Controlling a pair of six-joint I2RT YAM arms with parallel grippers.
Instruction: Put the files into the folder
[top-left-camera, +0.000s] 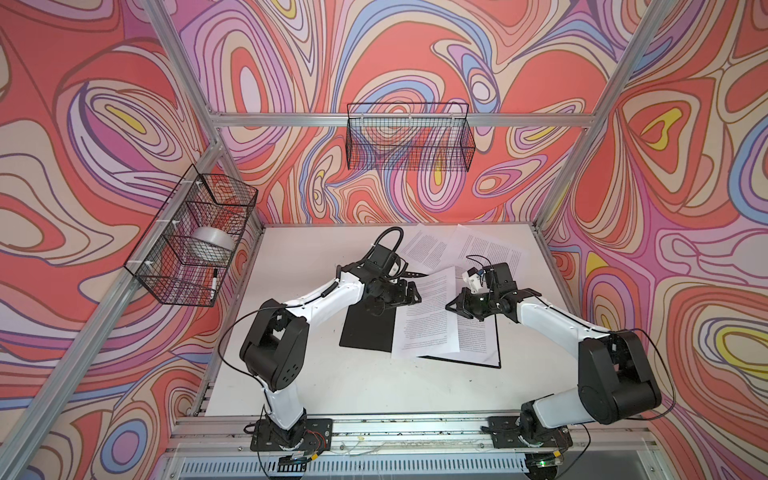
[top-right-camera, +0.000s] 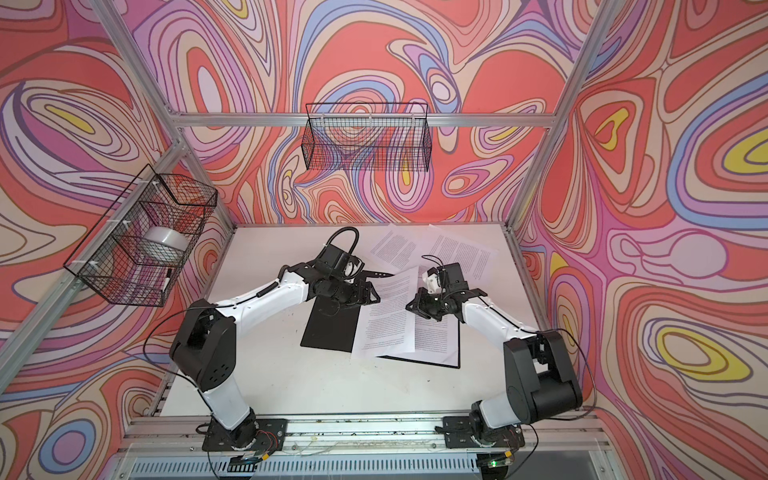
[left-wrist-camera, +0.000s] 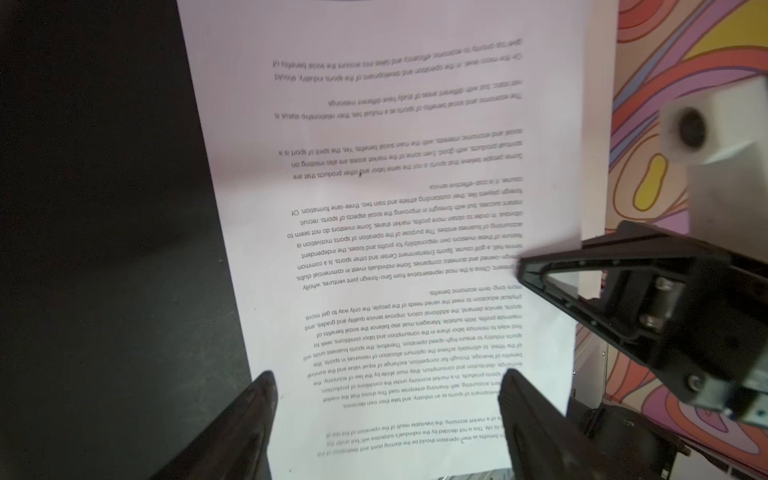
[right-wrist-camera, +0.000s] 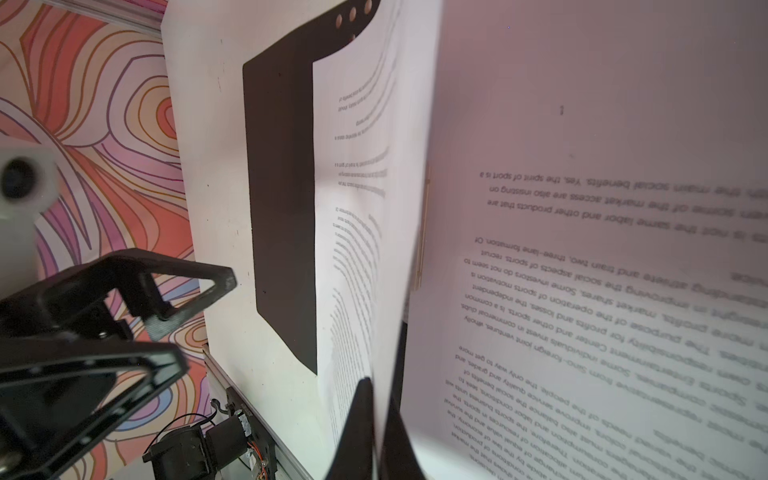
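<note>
Now my right jaws pinch the edge of one sheet (top-left-camera: 426, 324); left jaws stand wide, empty. It is light and floppy, I think, so hold edges only.

Folder (top-left-camera: 365, 332): open, middle of the surface (top-left-camera: 332, 390).
Files (top-left-camera: 428, 320): two overlapping, over the folder's middle and right half.
Other sheets (top-left-camera: 424, 247): two behind the folder, at the far edge.
</note>
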